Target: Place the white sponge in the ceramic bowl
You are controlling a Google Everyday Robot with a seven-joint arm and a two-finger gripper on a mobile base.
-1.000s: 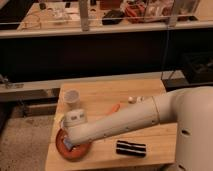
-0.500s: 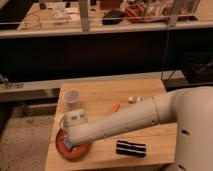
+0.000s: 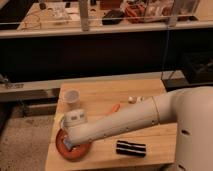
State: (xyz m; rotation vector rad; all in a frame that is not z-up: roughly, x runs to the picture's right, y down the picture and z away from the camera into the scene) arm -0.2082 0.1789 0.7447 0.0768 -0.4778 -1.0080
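Straight beneath the gripper (image 3: 71, 137), jaws spread wide and gripping nothing visible, inside the shallow round reddish-orange glazed ceramic bowl (image 3: 81, 154) at the bench's (image 3: 100, 95) front-left corner: pale patch, judged the white sponge (image 3: 67, 144), long axis indiscernible.

Single high camera beside the arm (image 3: 125, 120) looks down at tool (image 3: 70, 143) over ceramic bowl (image 3: 81, 152).
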